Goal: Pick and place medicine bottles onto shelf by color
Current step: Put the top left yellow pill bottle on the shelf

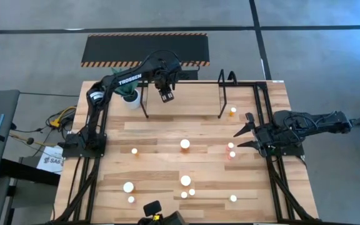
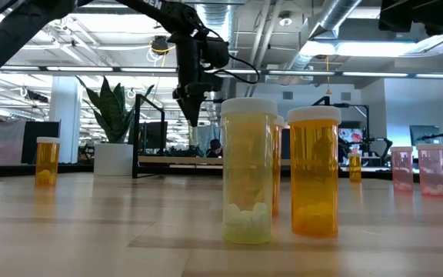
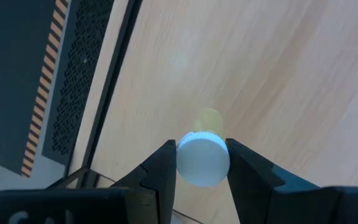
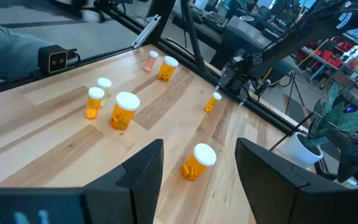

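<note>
Light wooden table [image 1: 167,128] under open-plan office lighting. The left gripper [image 3: 201,171] hangs above the shelf [image 1: 183,106], its fingers pinching a yellow medicine bottle [image 3: 204,158] by the white cap; the body below the cap is mostly hidden. A potted plant [image 1: 130,97] stands just beside that gripper. The right gripper [image 1: 245,134] waits high at the table's right side, fingers spread, two pink bottles [image 1: 231,150] just beside it. One orange bottle [image 1: 232,112] stands at the shelf's far upright; the other bottles stand scattered across the table, well apart from the left gripper.
</note>
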Motion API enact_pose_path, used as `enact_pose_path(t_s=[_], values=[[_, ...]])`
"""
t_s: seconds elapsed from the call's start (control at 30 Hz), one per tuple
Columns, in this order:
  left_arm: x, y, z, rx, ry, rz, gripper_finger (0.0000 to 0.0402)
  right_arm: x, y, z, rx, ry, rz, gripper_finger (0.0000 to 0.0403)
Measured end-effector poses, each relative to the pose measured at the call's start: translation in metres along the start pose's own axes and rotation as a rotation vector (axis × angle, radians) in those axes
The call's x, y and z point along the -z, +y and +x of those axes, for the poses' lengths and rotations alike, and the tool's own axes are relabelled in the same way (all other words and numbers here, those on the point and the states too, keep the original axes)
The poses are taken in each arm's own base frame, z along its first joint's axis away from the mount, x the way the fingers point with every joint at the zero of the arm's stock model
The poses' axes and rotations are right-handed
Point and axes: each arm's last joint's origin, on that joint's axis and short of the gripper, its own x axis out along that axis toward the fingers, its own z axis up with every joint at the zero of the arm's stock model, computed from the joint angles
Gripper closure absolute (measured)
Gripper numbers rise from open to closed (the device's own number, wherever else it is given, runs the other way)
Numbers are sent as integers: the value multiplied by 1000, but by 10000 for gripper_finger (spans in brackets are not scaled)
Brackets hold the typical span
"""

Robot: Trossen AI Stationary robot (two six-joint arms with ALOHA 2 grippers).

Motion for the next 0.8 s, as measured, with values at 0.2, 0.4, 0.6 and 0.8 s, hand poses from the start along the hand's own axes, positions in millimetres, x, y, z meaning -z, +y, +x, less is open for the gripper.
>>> enact_pose_path(t_s=[0.2,0.4,0.6,0.8], values=[[1,8,1,-6,-5,-1,294,0,0,0,0,0,0,180],[-1,9,12,-17,13,23,294,0,0,0,0,0,0,180],[-2,14,15,-42,15,29,294,0,0,0,-2,4,1,180],[4,27,17,-45,38,-8,294,0,0,0,-3,4,1,180]])
